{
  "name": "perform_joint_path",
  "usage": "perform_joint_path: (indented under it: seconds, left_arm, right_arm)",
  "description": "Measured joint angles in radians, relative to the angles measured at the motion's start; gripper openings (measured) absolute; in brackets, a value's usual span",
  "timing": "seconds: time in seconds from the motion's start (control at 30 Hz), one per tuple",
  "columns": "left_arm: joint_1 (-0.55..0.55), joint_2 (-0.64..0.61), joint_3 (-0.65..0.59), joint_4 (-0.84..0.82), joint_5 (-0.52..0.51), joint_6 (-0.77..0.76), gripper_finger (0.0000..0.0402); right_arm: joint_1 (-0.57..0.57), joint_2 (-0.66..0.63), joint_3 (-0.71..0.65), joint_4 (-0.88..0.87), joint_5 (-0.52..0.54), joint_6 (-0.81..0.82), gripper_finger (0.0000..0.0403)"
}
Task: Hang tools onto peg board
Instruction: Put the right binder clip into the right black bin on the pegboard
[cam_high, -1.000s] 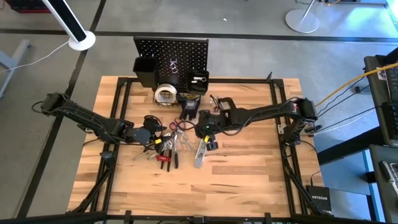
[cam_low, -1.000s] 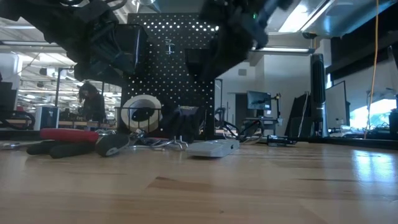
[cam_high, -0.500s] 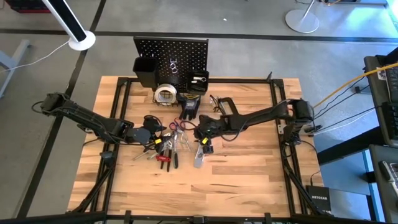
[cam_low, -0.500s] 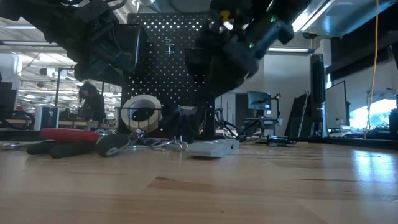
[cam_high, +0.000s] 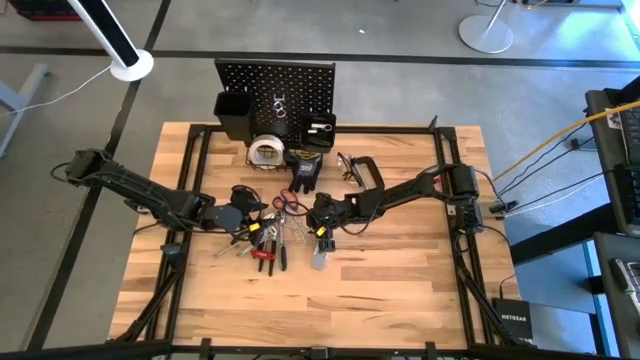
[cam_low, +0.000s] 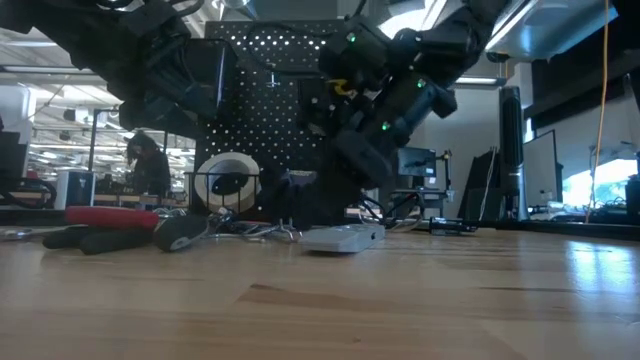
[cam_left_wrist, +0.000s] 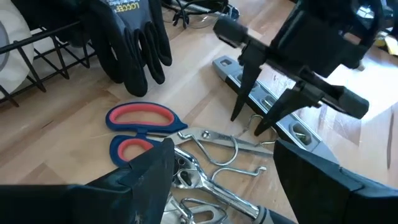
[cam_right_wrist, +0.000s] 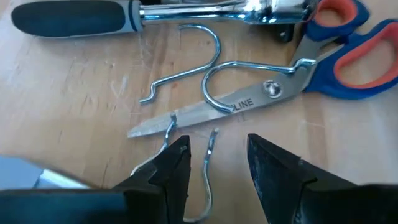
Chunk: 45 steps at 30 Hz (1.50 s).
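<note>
Fingers of the right gripper are standing parted and empty, straddling a loose wire hook beside the scissors, so I am judging that the hook is the pick and that I should be lowering squarely over its shank and closing only once both tips are resting on the worktop. At about nine o'clock from that pile my left gripper is waiting with fingers released, while the peg board is standing at twelve o'clock. Crowding the hook are the scissor blades, a second hook and the silver level bar.
</note>
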Motion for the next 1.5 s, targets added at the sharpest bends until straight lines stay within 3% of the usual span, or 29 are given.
perform_joint_path:
  seconds: [0.5, 0.97, 1.23, 1.5]
  left_arm:
    - [0.000, 0.000, 0.000, 0.000, 0.000, 0.000, 0.0260]
    - [0.000, 0.000, 0.000, 0.000, 0.000, 0.000, 0.0260]
    - [0.000, 0.000, 0.000, 0.000, 0.000, 0.000, 0.0260]
    - [0.000, 0.000, 0.000, 0.000, 0.000, 0.000, 0.0260]
  right_arm:
    - [0.000, 0.030, 0.000, 0.027, 0.016, 0.020, 0.0151]
    - [0.000, 0.030, 0.000, 0.036, 0.020, 0.014, 0.0010]
    - [0.000, 0.014, 0.000, 0.044, 0.020, -0.006, 0.0018]
    - [0.000, -0.097, 0.000, 0.036, 0.021, -0.015, 0.0011]
